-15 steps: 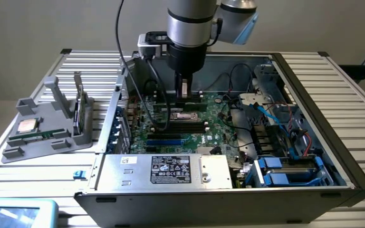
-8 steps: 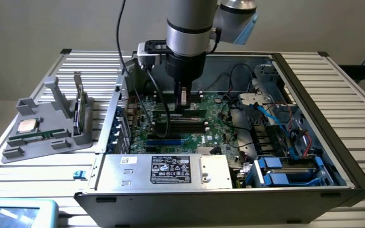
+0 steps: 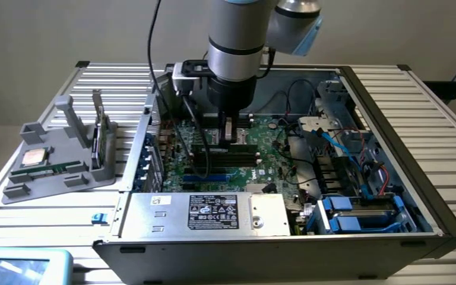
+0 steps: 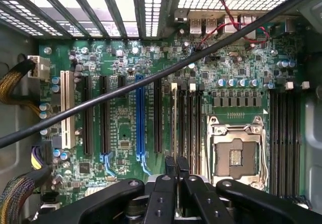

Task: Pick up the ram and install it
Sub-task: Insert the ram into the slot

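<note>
Where the ram (image 4: 174, 126) shows in the wrist view, it is a thin pale edge running along one of the black memory slots (image 4: 187, 128) beside the empty processor socket (image 4: 235, 153) (whether it is seated I cannot tell). The gripper (image 4: 176, 162) has its jaws drawn almost together, a sliver apart, pinching that edge. In the exterior view the arm (image 3: 232, 35) stands upright over the motherboard (image 3: 272, 149) inside the open case (image 3: 291, 255); a grey holder (image 3: 14, 193) sits on the exterior view's left.
</note>
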Tool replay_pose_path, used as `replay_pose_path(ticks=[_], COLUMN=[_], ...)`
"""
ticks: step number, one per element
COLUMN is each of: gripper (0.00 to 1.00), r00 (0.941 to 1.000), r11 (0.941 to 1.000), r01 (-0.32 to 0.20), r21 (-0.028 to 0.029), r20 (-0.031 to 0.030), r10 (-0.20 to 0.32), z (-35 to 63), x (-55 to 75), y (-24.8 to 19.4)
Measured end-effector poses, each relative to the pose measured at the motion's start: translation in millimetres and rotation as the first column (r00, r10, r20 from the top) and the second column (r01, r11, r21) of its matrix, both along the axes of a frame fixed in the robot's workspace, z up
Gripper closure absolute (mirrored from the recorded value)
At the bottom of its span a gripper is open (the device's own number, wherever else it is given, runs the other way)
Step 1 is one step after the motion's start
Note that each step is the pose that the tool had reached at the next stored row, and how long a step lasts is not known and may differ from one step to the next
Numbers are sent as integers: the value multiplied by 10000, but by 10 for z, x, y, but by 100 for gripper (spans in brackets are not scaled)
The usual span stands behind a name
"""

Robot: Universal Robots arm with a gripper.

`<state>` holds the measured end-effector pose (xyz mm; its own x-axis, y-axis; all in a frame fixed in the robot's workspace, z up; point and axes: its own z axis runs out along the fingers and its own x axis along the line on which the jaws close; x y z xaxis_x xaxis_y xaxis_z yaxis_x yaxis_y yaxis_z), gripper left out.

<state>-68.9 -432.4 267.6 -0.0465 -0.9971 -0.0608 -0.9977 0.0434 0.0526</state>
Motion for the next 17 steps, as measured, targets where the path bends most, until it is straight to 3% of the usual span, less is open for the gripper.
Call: replay_pose_path(ticks=[10,14,17], gripper=[89,89,89], r00=[10000,9997,9997], r11=[10000,9998,9998], r01=[-89,-221,-222], r21=[1,-12,-15], r20=[-6,-88,-93], r10=[89,221,222], z=[-44,-77,-78], x=[33,41,41], y=[11,12,12])
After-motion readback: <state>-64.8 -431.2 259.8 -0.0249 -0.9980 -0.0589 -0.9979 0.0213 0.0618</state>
